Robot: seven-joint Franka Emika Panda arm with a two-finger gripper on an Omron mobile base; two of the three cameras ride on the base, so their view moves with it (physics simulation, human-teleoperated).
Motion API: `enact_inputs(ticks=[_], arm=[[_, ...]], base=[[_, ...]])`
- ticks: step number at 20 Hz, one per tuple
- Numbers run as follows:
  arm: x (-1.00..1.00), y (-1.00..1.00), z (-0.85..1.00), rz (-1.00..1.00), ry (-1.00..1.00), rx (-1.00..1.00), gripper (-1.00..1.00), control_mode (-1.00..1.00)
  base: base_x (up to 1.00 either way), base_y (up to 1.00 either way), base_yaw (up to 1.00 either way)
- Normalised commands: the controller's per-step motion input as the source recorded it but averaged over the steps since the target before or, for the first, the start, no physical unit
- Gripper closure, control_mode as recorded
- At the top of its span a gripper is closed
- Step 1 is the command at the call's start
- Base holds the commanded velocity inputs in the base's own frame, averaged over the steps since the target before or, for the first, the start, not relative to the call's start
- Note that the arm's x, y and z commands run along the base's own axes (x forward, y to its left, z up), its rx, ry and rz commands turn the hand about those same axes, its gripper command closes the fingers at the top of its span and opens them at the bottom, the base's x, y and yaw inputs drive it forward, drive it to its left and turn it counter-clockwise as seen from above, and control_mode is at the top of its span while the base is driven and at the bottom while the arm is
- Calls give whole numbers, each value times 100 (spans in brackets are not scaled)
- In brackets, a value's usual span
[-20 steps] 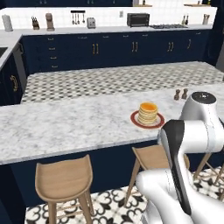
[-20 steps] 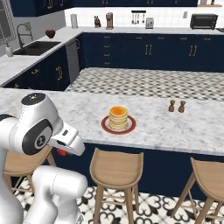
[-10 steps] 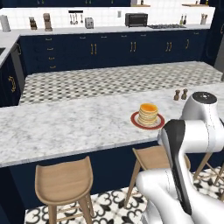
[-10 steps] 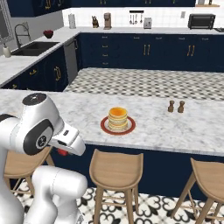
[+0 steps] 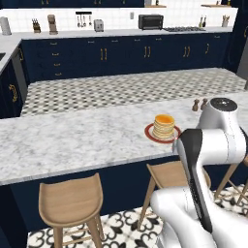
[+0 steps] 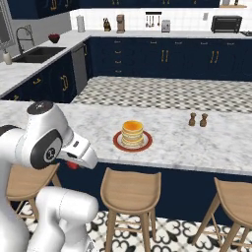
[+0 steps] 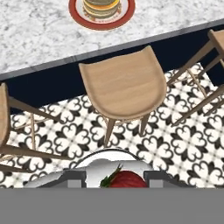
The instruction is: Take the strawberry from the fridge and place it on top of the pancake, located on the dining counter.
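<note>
My pincer (image 7: 116,177) is clenched on the strawberry (image 7: 124,179), low over the patterned floor. The pancake (image 7: 101,6) sits ahead on the tabletop (image 7: 35,35). I should lift first, clear the edge, then lower gently, centred.

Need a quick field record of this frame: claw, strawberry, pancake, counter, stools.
claw: shut on the strawberry, low in front of the dining counter, above the patterned floor
strawberry: red, between the claw's fingers; also seen under the hand
pancake: golden stack on red-rimmed plate, nothing on top
dining counter: marbled; two brown shakers right of the plate
stool: directly below the plate's edge of the counter
</note>
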Motion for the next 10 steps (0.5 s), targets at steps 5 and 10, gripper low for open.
enact_inputs(ticks=[5, 10], arm=[[100, 0, 53, 0, 7, 0, 100, -100], [100, -30, 8, -1, 12, 2, 100, -100]], base=[[0, 0, 0], [0, 0, 0]])
